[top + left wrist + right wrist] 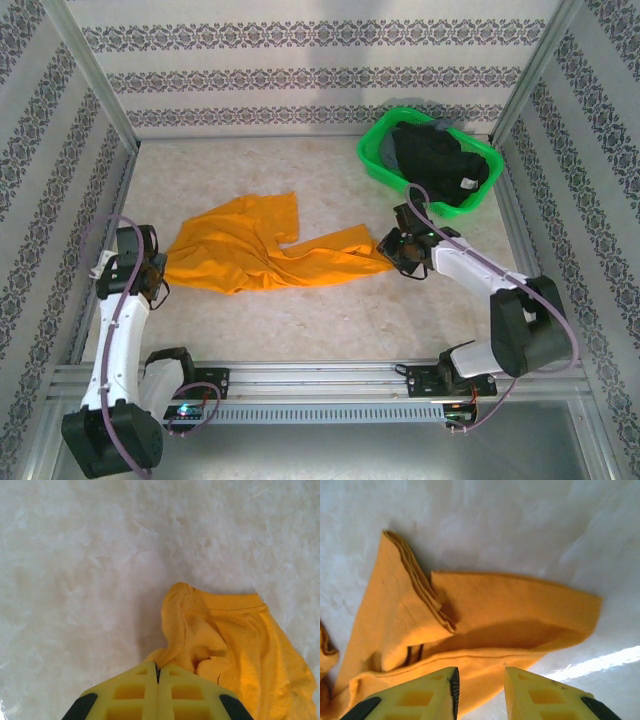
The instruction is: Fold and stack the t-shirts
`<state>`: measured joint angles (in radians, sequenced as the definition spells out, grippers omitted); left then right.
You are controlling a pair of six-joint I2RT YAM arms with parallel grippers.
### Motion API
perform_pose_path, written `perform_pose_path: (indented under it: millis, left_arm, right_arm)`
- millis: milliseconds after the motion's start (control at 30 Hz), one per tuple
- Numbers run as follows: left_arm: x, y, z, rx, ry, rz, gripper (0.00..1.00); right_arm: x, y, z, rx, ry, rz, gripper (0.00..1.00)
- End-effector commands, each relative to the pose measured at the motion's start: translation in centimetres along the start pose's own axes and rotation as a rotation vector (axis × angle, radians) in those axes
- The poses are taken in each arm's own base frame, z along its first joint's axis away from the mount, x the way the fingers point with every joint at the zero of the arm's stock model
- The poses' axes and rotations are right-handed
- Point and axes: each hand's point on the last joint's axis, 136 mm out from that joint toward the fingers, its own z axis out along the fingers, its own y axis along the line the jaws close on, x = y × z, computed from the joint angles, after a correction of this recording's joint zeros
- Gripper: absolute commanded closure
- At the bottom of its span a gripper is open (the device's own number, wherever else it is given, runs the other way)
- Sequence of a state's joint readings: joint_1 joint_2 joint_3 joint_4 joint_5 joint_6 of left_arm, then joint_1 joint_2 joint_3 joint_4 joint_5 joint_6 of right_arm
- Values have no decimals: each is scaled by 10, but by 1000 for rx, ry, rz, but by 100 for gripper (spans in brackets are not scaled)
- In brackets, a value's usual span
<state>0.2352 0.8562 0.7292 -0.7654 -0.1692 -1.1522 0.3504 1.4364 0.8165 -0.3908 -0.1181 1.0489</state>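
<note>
From above: the bright orange cloth t-shirt (250,250) lies rumpled mid-left on the pale marbled bench (300,330). The left claw (155,278) is at its left edge, the right claw (403,252) at its right end. Black cloth t-shirts (440,165) sit heaped in the green plastic basket (375,160) in the far right corner, well apart. Step in hand, I reckon: spreading the orange one flat before any fold.

Left wrist cam: left claw (157,672) is pressed shut, w/ cloth (240,645) near the collar tenting up into the tips. Looks pinched, tho only a thin bit. It needs a firm hold or it'll slip on the pull.

Right wrist cam: right claw (480,682) is parted, holding nothing, poised over the shirt's (510,610) long hem w/ a doubled flap beside it. Best to take the outer corner, not the flap, then draw both ends apart, low & even.
</note>
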Motion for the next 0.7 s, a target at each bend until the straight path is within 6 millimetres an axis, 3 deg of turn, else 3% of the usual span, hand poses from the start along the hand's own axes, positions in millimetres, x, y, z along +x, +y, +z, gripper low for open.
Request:
perform_pose_path:
  millis: [0,100,200,500,667]
  left_arm:
    - [1,8,5,-9,-5,-63,100]
    - [9,10,7,-7,28,-62,100]
    - [9,4,6,16,36,-46,100]
    - [11,-7,9,37,63,-31,100]
    - [10,-9,8,45,62,-25,100]
  right_arm:
    - [16,17,10,-20,56,-13,66]
    - [19,0,18,39,61,18,63]
    - [7,-19,18,43,31,81,59]
    - [-6,-44,22,126,42,200,52]
    - [1,-54,20,206,80,230,54]
